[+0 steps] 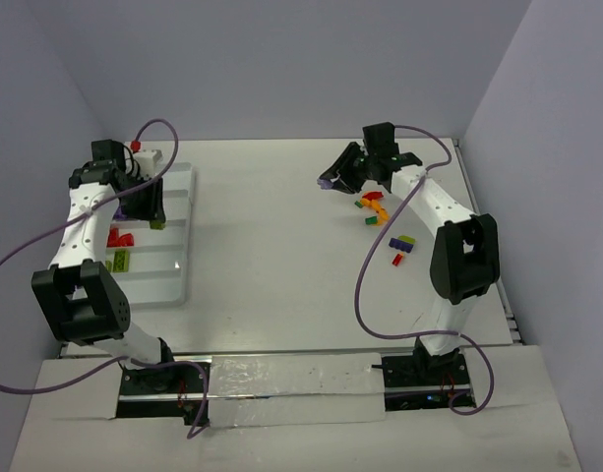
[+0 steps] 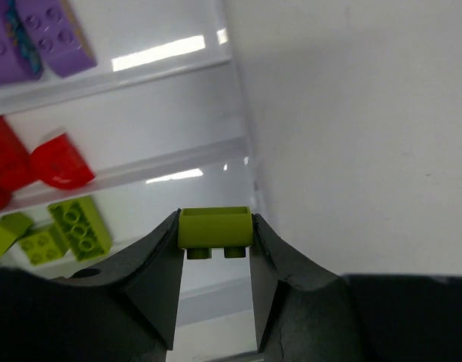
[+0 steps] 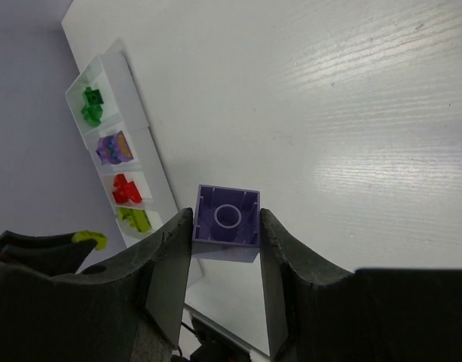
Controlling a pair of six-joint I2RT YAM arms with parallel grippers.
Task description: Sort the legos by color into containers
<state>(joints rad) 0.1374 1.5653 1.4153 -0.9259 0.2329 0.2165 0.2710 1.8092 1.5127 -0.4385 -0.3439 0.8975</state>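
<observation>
Two tight grips: left hand (image 2: pixel 215 226) on lime brick (image 2: pixel 214 230), right hand (image 3: pixel 226 222) on purple brick (image 3: pixel 227 225).

White arms (image 1: pixel 85 221) (black joints), purple cables (image 1: pixel 357 290)

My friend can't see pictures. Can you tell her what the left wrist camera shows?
The left pincer squeezes a small lime green lego over a white tray. In the tray's rows lie purple legos at the top of the picture, red legos in the middle, and more lime legos nearest the pincer.
</observation>
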